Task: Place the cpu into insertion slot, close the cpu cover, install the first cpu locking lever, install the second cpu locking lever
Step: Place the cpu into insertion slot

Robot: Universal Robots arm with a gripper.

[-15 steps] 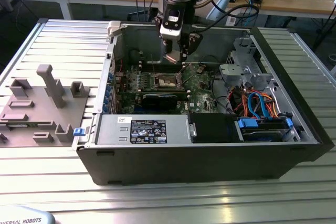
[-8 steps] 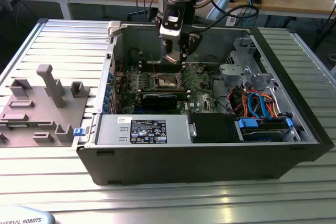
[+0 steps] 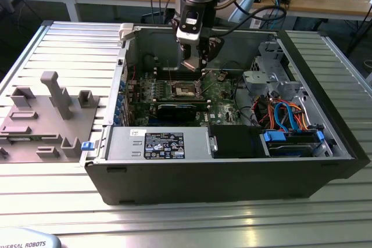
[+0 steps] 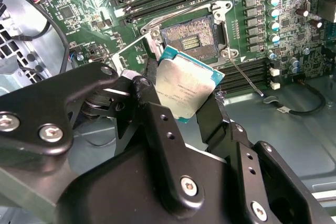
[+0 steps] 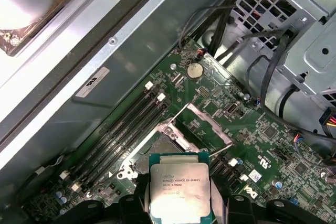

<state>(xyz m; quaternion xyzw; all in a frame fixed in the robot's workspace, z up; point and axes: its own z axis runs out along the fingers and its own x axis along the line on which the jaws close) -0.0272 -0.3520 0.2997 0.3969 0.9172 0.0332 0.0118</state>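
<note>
The black gripper (image 3: 195,65) hangs over the middle of the open computer case (image 3: 232,172), in the upper centre of the exterior view. Its two matte black fingers (image 4: 144,85) are closed about halfway and pinch the cpu (image 4: 186,87) by opposite edges. The chip is a flat square with a dull brushed-silver lid and a thin teal-green border, tilted and clear of the board. In the first wrist view the cpu (image 5: 180,190) sits just in front of the insertion slot (image 5: 149,148), held above it and not seated. In the second wrist view the insertion slot (image 4: 189,38) is a dark square with a fine grid of gold contacts and a silvery rim, set in the glossy green motherboard (image 4: 262,40). The cpu cover (image 5: 210,123), a thin silvery frame with a square cut-out, stands swung up from the socket's edge. A slim wire-like metal lever (image 4: 245,76) juts out beside the socket. The case rests on a ribbed aluminium table (image 3: 70,39), with a grey moulded fixture (image 3: 55,94) at the exterior view's left.
</note>
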